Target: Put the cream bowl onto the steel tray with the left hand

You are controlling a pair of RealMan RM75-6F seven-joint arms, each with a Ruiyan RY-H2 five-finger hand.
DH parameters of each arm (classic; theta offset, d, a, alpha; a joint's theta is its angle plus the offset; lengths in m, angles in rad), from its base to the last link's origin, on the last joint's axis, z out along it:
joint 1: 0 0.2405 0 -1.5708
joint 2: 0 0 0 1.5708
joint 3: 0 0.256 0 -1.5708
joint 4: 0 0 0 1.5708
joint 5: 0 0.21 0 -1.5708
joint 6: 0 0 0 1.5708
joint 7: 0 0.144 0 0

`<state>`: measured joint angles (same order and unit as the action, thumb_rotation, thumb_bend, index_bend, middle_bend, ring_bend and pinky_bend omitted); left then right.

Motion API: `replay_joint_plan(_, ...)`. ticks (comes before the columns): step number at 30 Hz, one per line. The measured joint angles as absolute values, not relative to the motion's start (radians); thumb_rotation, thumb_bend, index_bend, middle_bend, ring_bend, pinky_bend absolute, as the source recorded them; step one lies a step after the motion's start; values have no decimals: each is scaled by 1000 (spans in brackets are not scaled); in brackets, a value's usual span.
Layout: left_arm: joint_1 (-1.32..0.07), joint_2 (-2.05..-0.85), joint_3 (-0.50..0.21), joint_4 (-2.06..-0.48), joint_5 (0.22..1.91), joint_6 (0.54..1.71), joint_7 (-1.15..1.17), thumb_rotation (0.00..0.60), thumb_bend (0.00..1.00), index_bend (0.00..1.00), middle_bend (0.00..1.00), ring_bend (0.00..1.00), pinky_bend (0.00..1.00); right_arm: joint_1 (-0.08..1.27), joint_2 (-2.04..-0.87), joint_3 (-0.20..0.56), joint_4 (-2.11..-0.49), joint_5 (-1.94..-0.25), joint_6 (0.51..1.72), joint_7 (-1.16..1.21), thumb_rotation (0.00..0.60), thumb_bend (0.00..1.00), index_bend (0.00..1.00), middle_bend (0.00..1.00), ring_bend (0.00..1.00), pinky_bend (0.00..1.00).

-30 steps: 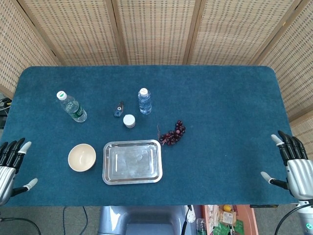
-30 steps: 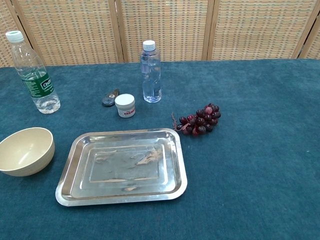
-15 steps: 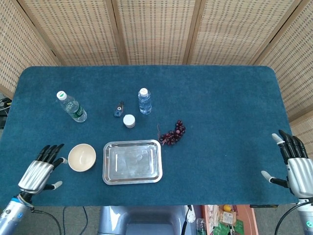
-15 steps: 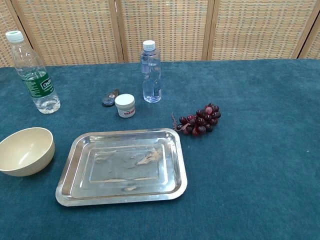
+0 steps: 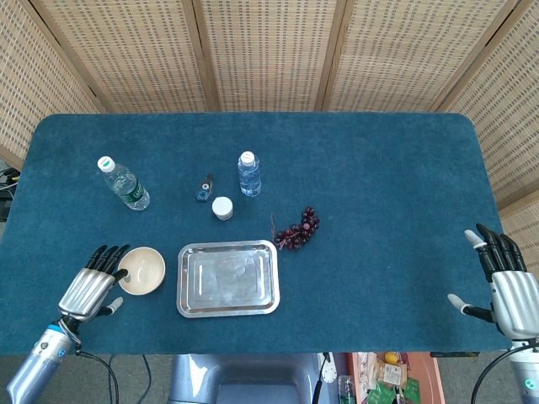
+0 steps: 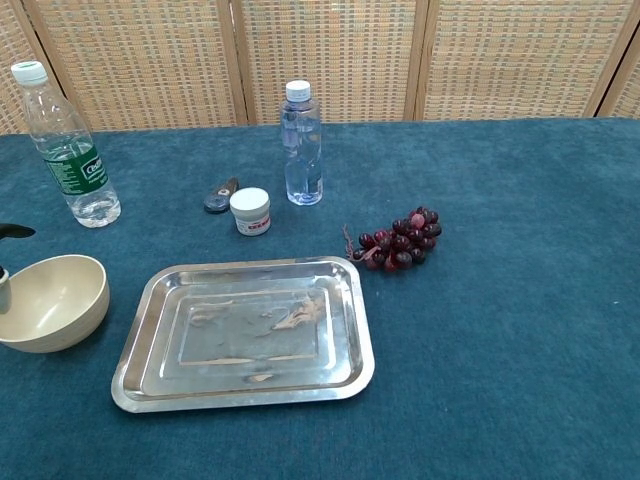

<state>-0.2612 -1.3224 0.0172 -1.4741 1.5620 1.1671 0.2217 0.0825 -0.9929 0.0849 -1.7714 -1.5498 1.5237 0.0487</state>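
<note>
One risk: left hand (image 5: 91,289), fingers spread and grasping nothing, at cream bowl (image 5: 141,270) left rim; careless close could shove bowl into steel tray (image 5: 227,278) just beside it, or tip it. Right hand (image 5: 508,289) splayed, empty, well apart.

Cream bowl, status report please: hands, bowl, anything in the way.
Left hand open at the cream bowl, no grip yet. Right hand open, idle at the table edge. Bowl on the cloth beside the steel tray. Tray empty.

Silver hands (image 5: 87,290) — black fingers (image 5: 108,255)
</note>
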Motion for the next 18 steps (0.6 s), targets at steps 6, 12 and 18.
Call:
replay_joint_plan(6, -282, -1346, 15, -1457, 1535, 1137, 254, 600, 364, 474, 0, 0, 0, 84, -992, 86, -1769, -1545, 1519, 53, 600, 0, 54, 0, 0, 0)
replay_joint_plan(12, -295, -1364, 11, -1445, 1511, 1128, 274, 600, 413, 560, 0, 0, 0, 86, -992, 87, -1766, -1541, 1515, 57, 600, 0, 55, 0, 0, 0)
replay_joint_plan(18, -298, -1363, 11, -1445, 1503, 1138, 273, 600, 419, 649, 0, 0, 0, 87, -994, 87, -1766, -1542, 1514, 55, 600, 0, 54, 0, 0, 0)
